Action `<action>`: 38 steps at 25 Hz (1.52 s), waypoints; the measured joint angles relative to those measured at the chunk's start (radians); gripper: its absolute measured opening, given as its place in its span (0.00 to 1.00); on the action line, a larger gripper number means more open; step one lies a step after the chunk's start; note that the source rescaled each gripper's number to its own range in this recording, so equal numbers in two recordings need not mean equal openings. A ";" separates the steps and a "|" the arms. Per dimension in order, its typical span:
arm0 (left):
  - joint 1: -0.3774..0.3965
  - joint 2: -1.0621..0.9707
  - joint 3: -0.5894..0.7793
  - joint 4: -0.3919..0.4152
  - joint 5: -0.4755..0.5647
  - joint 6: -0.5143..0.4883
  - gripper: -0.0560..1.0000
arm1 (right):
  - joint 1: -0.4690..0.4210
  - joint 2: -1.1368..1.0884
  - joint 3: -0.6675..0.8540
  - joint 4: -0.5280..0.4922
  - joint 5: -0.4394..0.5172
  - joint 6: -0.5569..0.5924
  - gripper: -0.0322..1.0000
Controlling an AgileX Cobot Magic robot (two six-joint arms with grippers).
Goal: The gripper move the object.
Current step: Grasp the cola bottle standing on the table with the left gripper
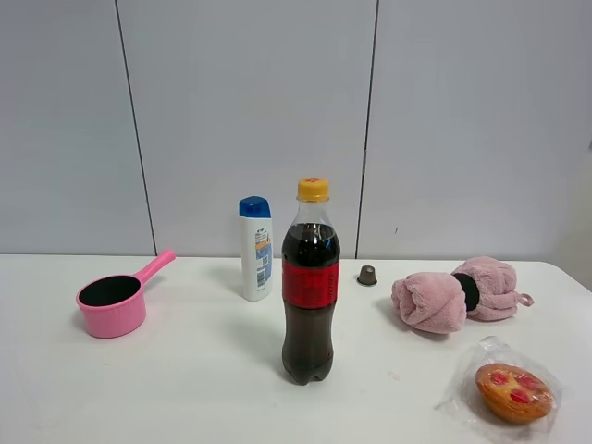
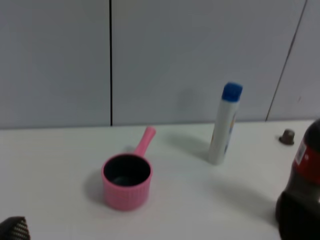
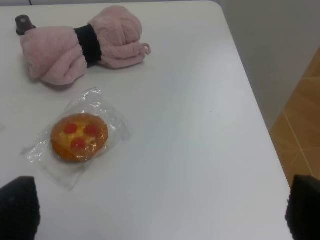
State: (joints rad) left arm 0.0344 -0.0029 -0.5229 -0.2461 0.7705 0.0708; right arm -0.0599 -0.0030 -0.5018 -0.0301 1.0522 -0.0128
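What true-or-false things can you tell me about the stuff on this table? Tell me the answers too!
1. The cola bottle stands upright with its yellow-orange cap on. True.
2. The white shampoo bottle lies on its side. False: it stands upright, nearer the wall than the cola bottle.
3. In the high view, the pink pot sits to the left of the cola bottle. True.
4. The pastry lies bare on the table. False: it is inside a clear plastic wrapper.
5. The pink towel roll has a black band around its middle. True.
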 joint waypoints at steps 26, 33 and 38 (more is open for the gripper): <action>-0.068 0.466 0.226 0.037 -0.618 0.087 1.00 | 0.000 0.000 0.000 0.000 0.000 0.000 1.00; -0.322 0.760 0.204 0.038 -0.916 0.087 1.00 | 0.000 0.000 0.000 0.000 0.000 0.000 1.00; -0.439 0.932 0.108 0.041 -0.945 0.087 1.00 | 0.000 0.000 0.000 0.000 0.000 0.000 1.00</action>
State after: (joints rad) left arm -0.4047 0.9294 -0.4150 -0.2056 -0.1749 0.1576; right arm -0.0599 -0.0030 -0.5018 -0.0301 1.0522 -0.0128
